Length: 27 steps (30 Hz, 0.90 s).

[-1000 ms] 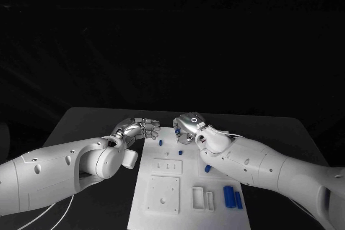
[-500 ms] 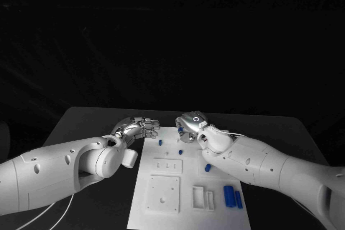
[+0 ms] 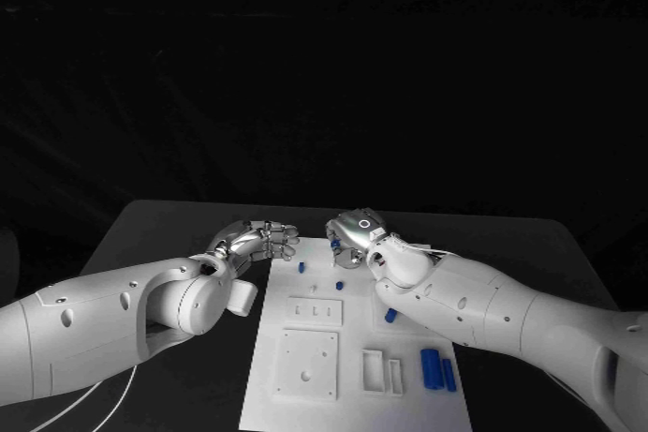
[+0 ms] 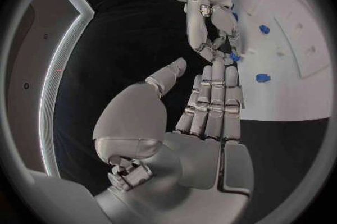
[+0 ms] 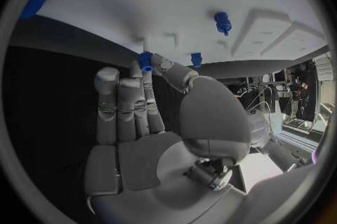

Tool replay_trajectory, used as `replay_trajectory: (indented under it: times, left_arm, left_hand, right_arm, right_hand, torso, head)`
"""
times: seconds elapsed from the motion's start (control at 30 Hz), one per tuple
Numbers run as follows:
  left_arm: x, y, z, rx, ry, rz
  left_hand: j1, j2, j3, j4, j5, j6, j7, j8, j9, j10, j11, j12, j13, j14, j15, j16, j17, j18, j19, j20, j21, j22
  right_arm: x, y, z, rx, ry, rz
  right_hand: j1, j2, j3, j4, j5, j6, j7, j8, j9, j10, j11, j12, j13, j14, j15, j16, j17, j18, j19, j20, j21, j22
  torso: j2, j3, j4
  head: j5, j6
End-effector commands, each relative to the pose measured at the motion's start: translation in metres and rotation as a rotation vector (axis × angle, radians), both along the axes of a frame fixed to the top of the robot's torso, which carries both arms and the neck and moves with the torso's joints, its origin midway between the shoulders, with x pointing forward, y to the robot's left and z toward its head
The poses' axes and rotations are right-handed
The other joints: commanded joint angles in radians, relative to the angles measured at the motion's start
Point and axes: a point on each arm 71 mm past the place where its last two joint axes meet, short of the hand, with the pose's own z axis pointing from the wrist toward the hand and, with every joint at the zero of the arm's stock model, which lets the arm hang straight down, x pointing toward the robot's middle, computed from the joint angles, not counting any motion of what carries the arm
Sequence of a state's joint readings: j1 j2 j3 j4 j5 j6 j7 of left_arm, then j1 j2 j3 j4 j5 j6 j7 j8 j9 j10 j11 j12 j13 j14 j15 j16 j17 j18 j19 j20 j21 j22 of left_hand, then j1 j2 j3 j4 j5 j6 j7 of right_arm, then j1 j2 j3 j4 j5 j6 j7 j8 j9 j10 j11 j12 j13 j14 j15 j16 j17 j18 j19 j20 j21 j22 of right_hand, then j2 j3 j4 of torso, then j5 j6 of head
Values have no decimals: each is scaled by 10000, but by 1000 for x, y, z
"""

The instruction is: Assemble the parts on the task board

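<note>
Board (image 3: pixel 354 357) lies mid-bench (image 3: pixel 162 235), long axis running away from the robot. Both hands sit at its far end. R hand (image 3: pixel 354 237) is over the far edge, pinching a small blue part (image 5: pixel 145 60) betw thumb and a fingertip; other fingers straight, side by side. The part is up at the board's surface near a small upright white peg; can't tell if it's touching. L hand (image 3: pixel 257 240) is just off the board's far-left corner, over the bench, holding nothing: fingers (image 4: pixel 213 101) straight and pressed together, thumb apart. In L wrist view its fingertips come close to the R hand's (image 4: pixel 210 27).

On the board: 1 blue peg (image 3: pixel 302 268) near the far-left edge, another (image 3: pixel 338 286) just beside the R wrist, a 3rd (image 3: pixel 390 315) partly under the R forearm. 2 long blue cylinders (image 3: pixel 430 368) lie side by side at the near-right edge, next to 2 raised white frames (image 3: pixel 381 371). A square white block (image 3: pixel 308 363) sits near-left, a smaller one (image 3: pixel 315 311) beyond it.
</note>
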State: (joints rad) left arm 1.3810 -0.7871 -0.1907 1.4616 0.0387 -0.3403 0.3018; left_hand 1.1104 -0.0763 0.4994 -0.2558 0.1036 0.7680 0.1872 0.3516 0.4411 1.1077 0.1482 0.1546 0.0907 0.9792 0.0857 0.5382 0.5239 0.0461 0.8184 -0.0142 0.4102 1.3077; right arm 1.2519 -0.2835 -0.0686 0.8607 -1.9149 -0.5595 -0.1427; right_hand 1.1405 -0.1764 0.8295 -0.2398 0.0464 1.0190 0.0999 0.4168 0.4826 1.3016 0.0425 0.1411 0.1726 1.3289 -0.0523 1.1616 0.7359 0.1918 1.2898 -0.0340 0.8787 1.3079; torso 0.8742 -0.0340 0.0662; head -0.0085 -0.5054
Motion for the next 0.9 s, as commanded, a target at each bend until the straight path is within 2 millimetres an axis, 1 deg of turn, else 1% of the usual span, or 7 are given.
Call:
replay_trajectory:
  times: [0.03,0.37,0.67,0.9]
  left_arm:
    - [0,-2,2,-82,-91,-49]
    - [0,0,2,-76,-97,-17]
    - [0,1,2,-62,-99,18]
    - [0,1,2,-61,-99,27]
  left_hand:
    - [-50,-32,53,-14,-41,26,15,-12,-11,-53,-23,-55,9,30,-46,24,12,112,-12,-50,56,225]
    - [-48,-36,56,-19,-43,28,14,-9,-14,-53,-23,-54,11,30,-46,23,16,113,-15,-50,61,224]
    - [-50,-37,58,-21,-45,28,14,-7,-16,-53,-23,-54,12,31,-46,23,18,113,-15,-50,65,224]
    - [-51,-38,60,-23,-46,28,14,-5,-18,-54,-23,-55,12,31,-46,22,21,113,-16,-50,69,223]
  right_arm:
    - [0,0,-8,-436,443,-47]
    - [1,-6,-10,-599,529,-283]
    - [0,-4,-11,-690,672,-223]
    - [1,-7,-12,-724,617,-403]
  right_hand:
    - [75,-34,60,-8,24,74,22,16,18,239,-73,58,1039,-184,-244,56,-16,700,136,-201,58,200]
    - [68,-40,68,5,24,74,22,8,23,235,-72,52,1060,-185,-243,59,-22,700,131,-199,63,199]
    - [60,-58,73,10,24,76,22,3,30,233,-73,47,1079,-185,-243,63,-27,700,126,-198,68,199]
    - [58,-76,87,16,25,78,21,-5,36,229,-73,41,1101,-187,-243,66,-33,700,120,-197,72,198]
  torso:
    - [4,-7,10]
    - [10,-9,-13]
    - [15,-8,-6]
    - [20,-10,-8]
  head:
    - [-7,-18]
    - [8,-37]
    - [9,-37]
    - [12,-51]
